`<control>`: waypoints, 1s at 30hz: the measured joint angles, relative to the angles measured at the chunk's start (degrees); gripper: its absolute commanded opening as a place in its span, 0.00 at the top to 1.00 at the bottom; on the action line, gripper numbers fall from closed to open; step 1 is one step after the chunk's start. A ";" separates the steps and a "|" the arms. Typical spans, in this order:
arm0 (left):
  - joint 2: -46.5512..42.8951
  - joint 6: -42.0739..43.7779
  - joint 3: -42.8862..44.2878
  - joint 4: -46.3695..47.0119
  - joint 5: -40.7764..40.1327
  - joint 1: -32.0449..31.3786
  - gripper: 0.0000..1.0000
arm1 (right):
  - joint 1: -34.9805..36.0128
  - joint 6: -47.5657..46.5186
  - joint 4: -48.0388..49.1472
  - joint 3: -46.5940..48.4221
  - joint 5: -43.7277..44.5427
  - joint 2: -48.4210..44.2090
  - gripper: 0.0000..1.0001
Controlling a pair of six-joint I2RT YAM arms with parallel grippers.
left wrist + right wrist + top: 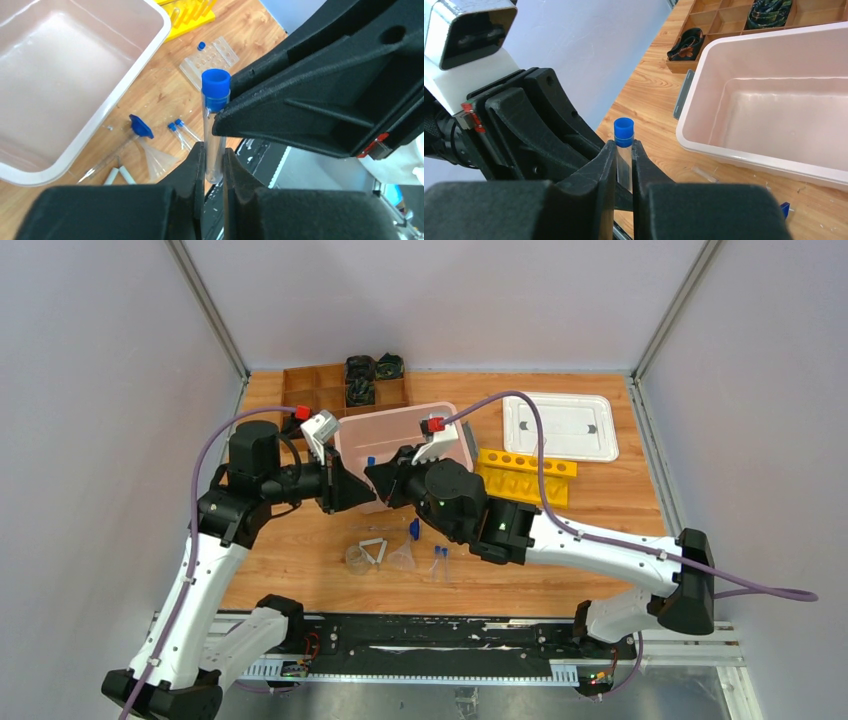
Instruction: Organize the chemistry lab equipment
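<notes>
I have both arms meeting in mid-air over the wooden surface [300, 570], just in front of the pink bin [400, 425]. My left hand [214, 152] is narrow, pinching the lower part of a blue-capped tube [215, 130], which stands roughly upright with its cap on top. My right hand [624, 150] is also narrow and clamped on the same tube, just under the cap, so both hands hold it at once. Below them on the surface lie a small beaker [356, 558], a white wire triangle [374, 548], a funnel [402, 560], a blue-tipped rod [413, 530] and two more capped tubes [440, 558], all close together. The yellow rack [525, 475] sits to the right of the bin, with a clear tray [210, 57] just in front of it.
</notes>
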 measured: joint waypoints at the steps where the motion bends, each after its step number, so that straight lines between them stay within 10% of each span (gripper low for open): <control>1: 0.02 0.37 -0.02 -0.17 -0.15 -0.02 0.97 | -0.04 0.20 -0.72 0.11 -0.02 0.00 0.73; 13: -1.07 15.89 0.04 -6.60 -0.11 -0.09 0.98 | -12.31 2.10 -21.40 16.20 -27.12 7.43 0.58; 30: -2.54 27.76 0.09 -11.43 -6.67 -0.11 0.99 | -12.94 0.46 -30.08 20.00 -39.41 8.81 0.55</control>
